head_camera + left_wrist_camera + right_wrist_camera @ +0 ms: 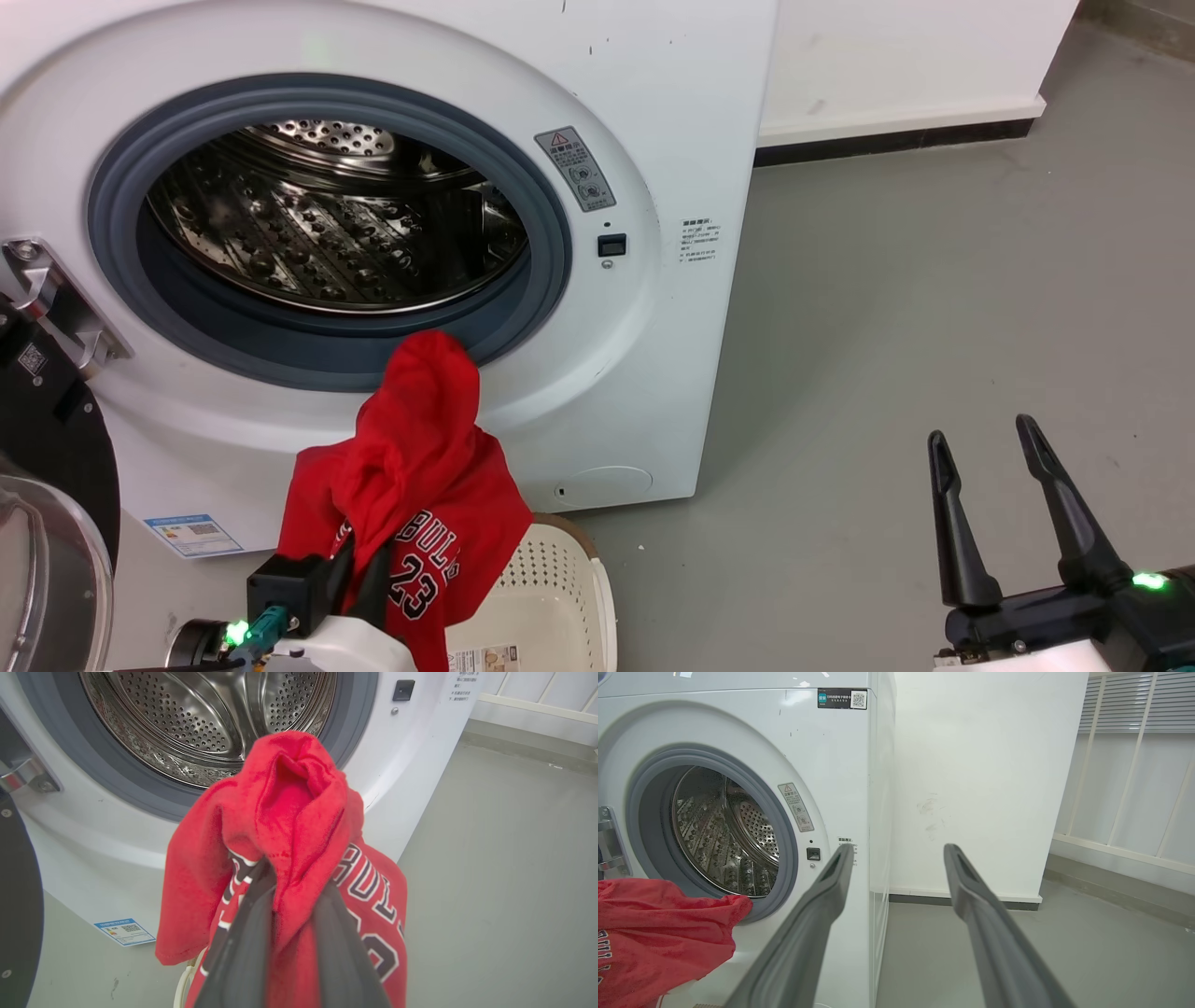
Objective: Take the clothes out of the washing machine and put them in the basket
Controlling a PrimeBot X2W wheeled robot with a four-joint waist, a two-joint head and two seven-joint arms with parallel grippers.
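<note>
**Inspector:** Report the left pincer [296, 882].

**Assistant:** It is closed on the clothes [420, 439]. A fold of red cloth is pinched between its two dark fingers, and the cloth bunches up over their tips. It sits in front of the washing machine [644, 373], below the porthole.

**Inspector:** Where are the clothes?

**Assistant:** They are outside the drum [317, 233], hanging against the machine's front panel. The top of the bundle lies level with the lower grey rim of the porthole. I cannot tell whether it touches the rim. The number 23 and the lettering face outward, away from the machine.

**Inspector:** And the basket [551, 579]?

**Assistant:** It stands on the floor [934, 280] at the foot of the machine's front. The clothes hang across its far rim. I cannot confirm contact from these views.

**Inspector:** What about the right pincer [980, 431]?

**Assistant:** Its fingers are spread wide with nothing between them. It is held above the floor, well off to the right of the machine's front corner.

**Inspector:** And the door [37, 439]?

**Assistant:** It is swung open at the machine's left side on its metal hinge.
</note>
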